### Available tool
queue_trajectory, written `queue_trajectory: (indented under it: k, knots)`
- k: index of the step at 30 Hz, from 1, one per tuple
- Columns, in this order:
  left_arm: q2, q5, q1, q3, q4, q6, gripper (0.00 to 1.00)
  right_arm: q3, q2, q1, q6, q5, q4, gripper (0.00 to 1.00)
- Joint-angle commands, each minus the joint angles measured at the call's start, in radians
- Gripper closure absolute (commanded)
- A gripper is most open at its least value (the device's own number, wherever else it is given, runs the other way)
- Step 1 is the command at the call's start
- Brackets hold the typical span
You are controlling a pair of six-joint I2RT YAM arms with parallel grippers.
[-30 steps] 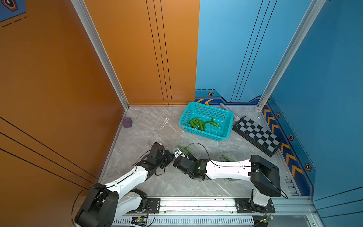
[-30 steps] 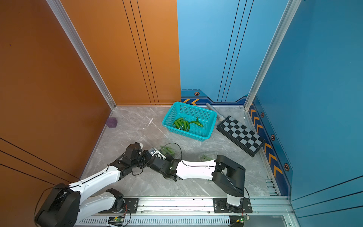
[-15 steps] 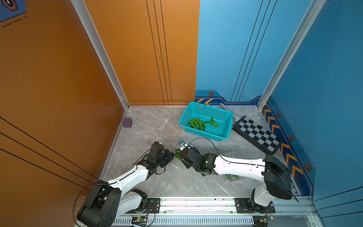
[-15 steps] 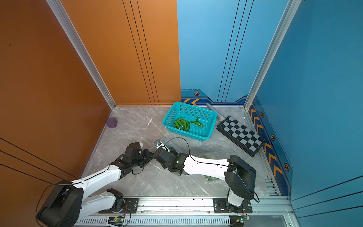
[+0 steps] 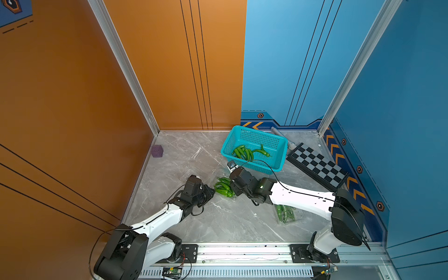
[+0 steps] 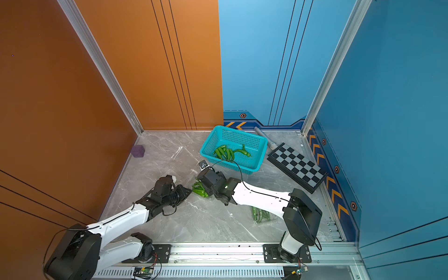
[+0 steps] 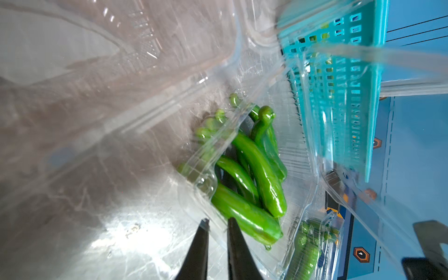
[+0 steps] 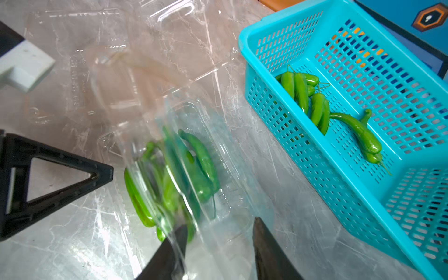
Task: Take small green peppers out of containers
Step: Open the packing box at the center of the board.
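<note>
The left claw has its two black fingers drawn almost together, pinching the thin rim of an open clear plastic clamshell tray. On the other side of that tray the right claw stands spread and grips nothing. A blurred sheet of the tray's clear lid lies across one of its fingers.

The open tray rests on the grey marbled bench, between the two claws. It is just on the robot's side of the teal perforated plastic basket, near the basket's long front wall. Inside it is a heap of slim, glossy green peppers, lying roughly side by side. Seen from the left wrist, some of them press against the tray's clear wall.

The basket holds more of the same peppers. There is a tight bunch of them on its floor, and one longer curved pepper lies just beside the bunch.

To the left of the basket, past the left claw, an empty clear plastic clamshell tray lies flat on the bench with its lid folded back. It is hard to pick out against the marble.

Farther from the basket on the robot's side, partly under the white right arm, sits a third clear plastic clamshell tray. It is packed with green peppers, and its lid looks to be down over them.
</note>
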Motion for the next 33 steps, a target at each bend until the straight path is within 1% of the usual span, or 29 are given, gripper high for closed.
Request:
queue_trajectory:
  k: [1, 6, 11, 15, 18, 20, 22, 24, 26, 28, 30, 33]
  knots:
    - [0.019, -0.012, 0.011, -0.017, -0.097, 0.029, 0.84, 0.042, 0.022, -0.013, -0.033, 0.004, -0.047, 0.50]
    - [0.010, -0.012, 0.016, -0.020, -0.104, 0.030, 0.84, 0.073, 0.030, -0.051, -0.043, -0.005, -0.047, 0.45]
    - [-0.008, -0.015, 0.017, -0.012, -0.125, 0.033, 0.83, 0.115, 0.075, -0.095, -0.035, -0.083, -0.055, 0.43]
    - [-0.048, -0.017, 0.018, 0.008, -0.171, 0.037, 0.83, 0.131, 0.108, -0.120, -0.031, -0.140, -0.057, 0.43]
    - [-0.088, -0.027, 0.019, 0.027, -0.220, 0.045, 0.80, 0.134, 0.120, -0.147, -0.008, -0.202, -0.055, 0.42]
    - [-0.113, -0.037, 0.020, 0.038, -0.253, 0.051, 0.76, 0.134, 0.127, -0.157, -0.006, -0.242, -0.055, 0.41]
    - [-0.132, -0.046, 0.023, 0.045, -0.279, 0.059, 0.67, 0.131, 0.129, -0.162, -0.004, -0.251, -0.054, 0.40]
    - [-0.143, -0.051, 0.029, 0.046, -0.283, 0.063, 0.62, 0.132, 0.135, -0.174, 0.003, -0.295, -0.051, 0.40]
    - [-0.152, -0.047, 0.037, 0.044, -0.283, 0.071, 0.51, 0.134, 0.141, -0.185, 0.013, -0.334, -0.050, 0.39]
    - [-0.165, -0.052, 0.039, 0.037, -0.283, 0.073, 0.49, 0.132, 0.136, -0.188, 0.019, -0.349, -0.048, 0.38]
    - [-0.177, -0.054, 0.045, 0.035, -0.318, 0.077, 0.44, 0.129, 0.124, -0.192, 0.017, -0.354, -0.042, 0.38]
    - [-0.182, -0.052, 0.048, 0.031, -0.318, 0.080, 0.42, 0.119, 0.091, -0.192, 0.004, -0.364, -0.044, 0.38]
